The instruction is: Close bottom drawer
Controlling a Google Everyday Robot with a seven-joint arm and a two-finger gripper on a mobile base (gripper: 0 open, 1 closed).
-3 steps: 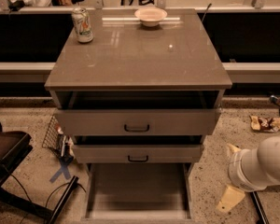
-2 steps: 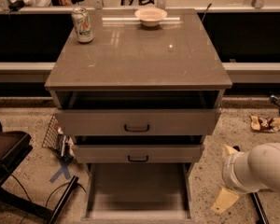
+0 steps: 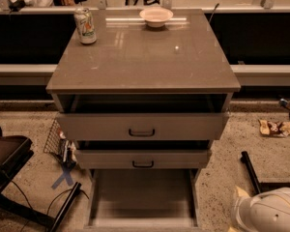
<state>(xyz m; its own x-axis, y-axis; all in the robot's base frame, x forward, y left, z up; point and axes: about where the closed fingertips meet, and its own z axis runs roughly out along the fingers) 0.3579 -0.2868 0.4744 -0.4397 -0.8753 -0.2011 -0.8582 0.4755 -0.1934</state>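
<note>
The bottom drawer (image 3: 142, 197) is pulled far out of the grey-beige cabinet (image 3: 142, 57). Its long flat tray lies open and empty at floor level. Its front panel runs along the bottom edge of the view and its handle is out of view. Above it, the middle drawer (image 3: 143, 158) and the top drawer (image 3: 142, 126) are each pulled out partway. My white arm (image 3: 273, 211) sits at the bottom right, to the right of the bottom drawer and apart from it. The gripper (image 3: 239, 197) shows only as a yellowish tip at the arm's left end.
A drink can (image 3: 85, 26) and a pale bowl (image 3: 156, 16) stand on the cabinet top. A wire rack (image 3: 55, 140) and a dark chair base (image 3: 9, 158) are on the left floor. A black rod (image 3: 251, 172) and wrappers (image 3: 278, 127) lie on the right floor.
My arm has sunk lower toward the bottom right corner of the view. The three drawers have not moved.
</note>
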